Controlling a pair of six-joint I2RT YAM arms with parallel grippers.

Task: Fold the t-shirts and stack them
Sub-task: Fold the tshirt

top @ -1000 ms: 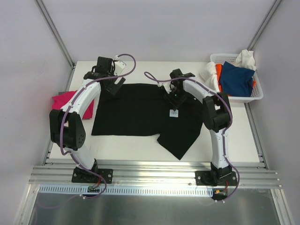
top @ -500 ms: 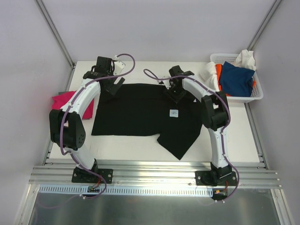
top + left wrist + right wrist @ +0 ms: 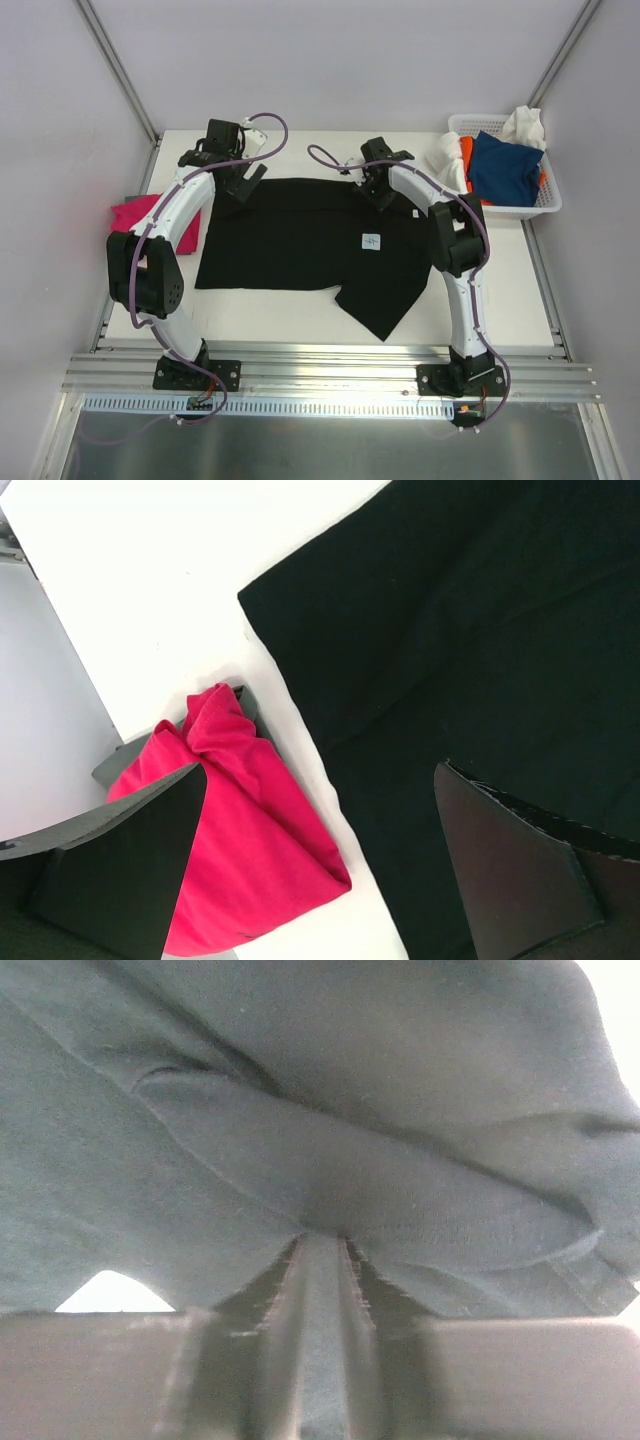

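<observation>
Two tools, one black t-shirt (image 3: pixel 290 240): your right tool (image 3: pixel 322 1250) pinches its far edge to lift it — left tool (image 3: pixel 320 775) hangs spread over its far-left corner.

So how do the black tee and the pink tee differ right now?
The black tee lies spread wide, mostly flat; the pink tee is a small bunched bundle. The right tool pinches the black tee; nothing holds the pink tee. Both are plain cloth outside the basket.
</observation>
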